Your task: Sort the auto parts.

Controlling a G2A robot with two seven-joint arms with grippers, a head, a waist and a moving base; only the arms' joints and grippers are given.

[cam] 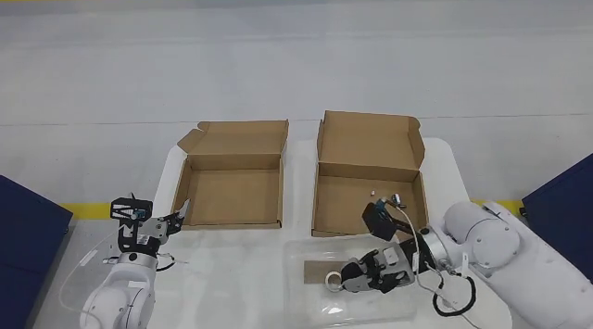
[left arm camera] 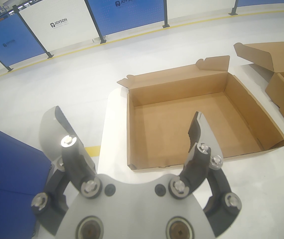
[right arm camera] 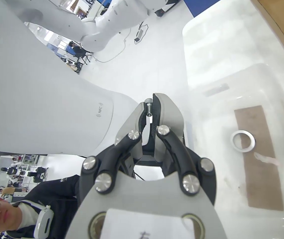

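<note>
Sorting's underway: on the table (cam: 232, 255) the left box (left arm camera: 181, 130) and right box (cam: 347, 208) wait, so my next move is probably carrying this part to one of them. Over the clear tray (right arm camera: 268, 80), where a white ring (right arm camera: 233, 141) lies, my right pincer (right arm camera: 149, 111) pinches a tiny screw (right arm camera: 148, 107). My left pincer (left arm camera: 127, 113) gapes wide, empty, near the left box.
</note>
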